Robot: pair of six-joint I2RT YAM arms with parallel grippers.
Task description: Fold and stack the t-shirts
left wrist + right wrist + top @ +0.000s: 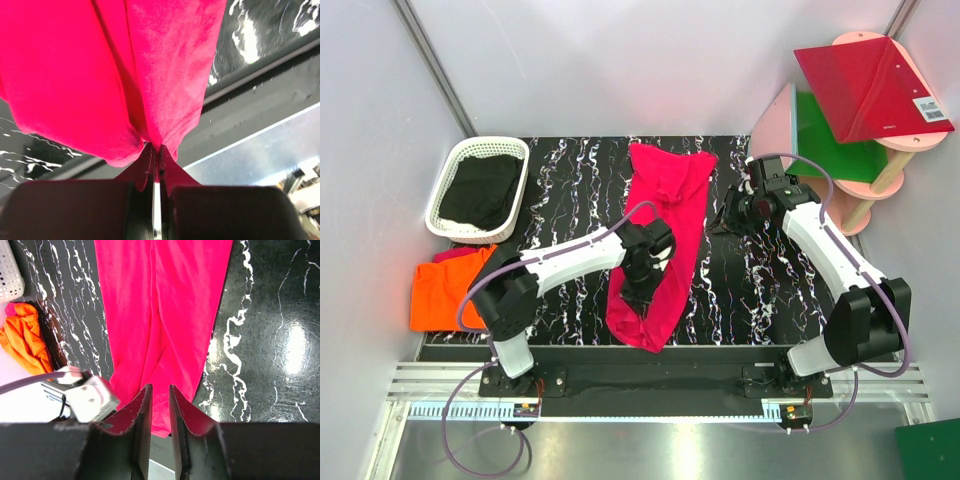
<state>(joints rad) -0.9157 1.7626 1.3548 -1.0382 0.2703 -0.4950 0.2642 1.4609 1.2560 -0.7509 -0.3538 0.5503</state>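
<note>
Overhead, shows the hot pink t-shirt [668, 205] laid out as a long, narrow strip down the middle of the black marbled tabletop [570, 190], running from the far side to the near edge. Catches the left claw [639, 292] pressed together on the near part of that strip, pinching a hemmed fold of pink cloth between its fingers [75, 210]. Confirms the pinch from the left wrist, with the cloth fanning out and away from the closed tips.

Finds the right claw [728, 218] just beside the right edge of the shirt, toward its far end, over bare tabletop. Shows its jaws slightly parted from the right wrist, with a narrow gap, nothing gripped between them, and pink cloth visible beyond the tips.

Places the orange t-shirt [442, 295] folded at the left edge of the tabletop, well apart from the pink one, with a scrap of pink cloth [448, 255] peeking out at its far side. Includes a white basket [448, 185] holding black cloth [485, 190] at the far left corner, plus a red panel [870, 85] and a green panel [830, 135] off the tabletop at the far right.
</note>
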